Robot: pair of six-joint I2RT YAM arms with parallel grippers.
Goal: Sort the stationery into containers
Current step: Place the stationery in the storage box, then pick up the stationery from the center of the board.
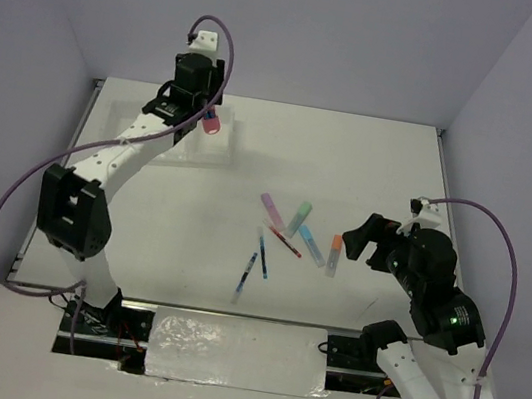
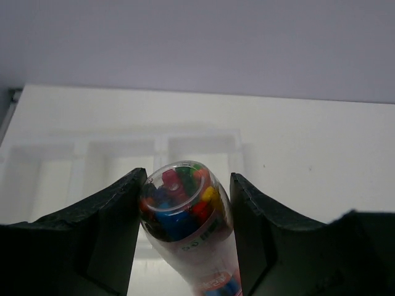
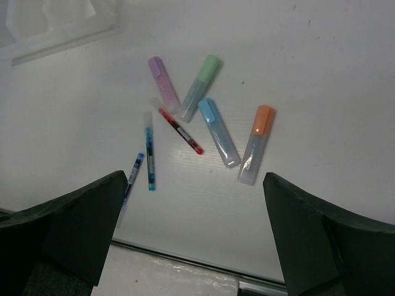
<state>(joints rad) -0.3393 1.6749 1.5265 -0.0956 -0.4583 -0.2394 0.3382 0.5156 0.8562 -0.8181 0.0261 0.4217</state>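
Observation:
My left gripper [image 1: 203, 115] is shut on the stubby pink tube [image 1: 211, 122] and holds it tilted above the row of white translucent bins [image 1: 218, 149] at the table's far left. In the left wrist view the tube [image 2: 185, 216] shows coloured pieces inside, with the bins [image 2: 123, 145] beyond it. The lilac [image 3: 162, 83], green [image 3: 201, 86], blue [image 3: 218, 131] and orange-capped [image 3: 257, 144] highlighters, a red pen [image 3: 180, 131] and two blue pens [image 3: 149, 150] [image 3: 132, 177] lie mid-table. My right gripper [image 1: 356, 236] is open and empty, just right of them.
Grey walls enclose the table on three sides. A strip of clear plastic film [image 1: 236, 355] lies along the near edge between the arm bases. The bins' corner shows at the top left of the right wrist view [image 3: 55, 28].

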